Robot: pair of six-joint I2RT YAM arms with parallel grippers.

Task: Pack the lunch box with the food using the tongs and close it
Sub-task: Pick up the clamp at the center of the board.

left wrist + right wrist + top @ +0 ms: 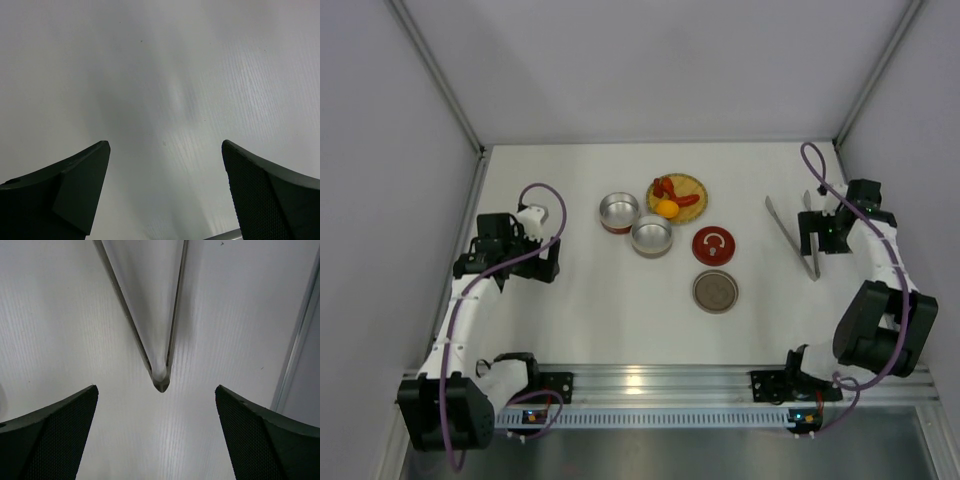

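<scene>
Right end effector [156,390] released, lined up on the hinge end of the slim silver metal tongs [788,235]. They lie flat on the white counter [620,330], so I expect the pinch may skid off. Left end effector [165,150] is released too.

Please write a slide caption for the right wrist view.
Open right claw lined up with the joined end of slim silver metal tongs lying on the white table.

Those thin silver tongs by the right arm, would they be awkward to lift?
Probably slippery: the tongs look like smooth, shiny metal. Likely springy, since two thin arms meet in a narrow V. Lying flat on the table, they offer little to grab.
</scene>
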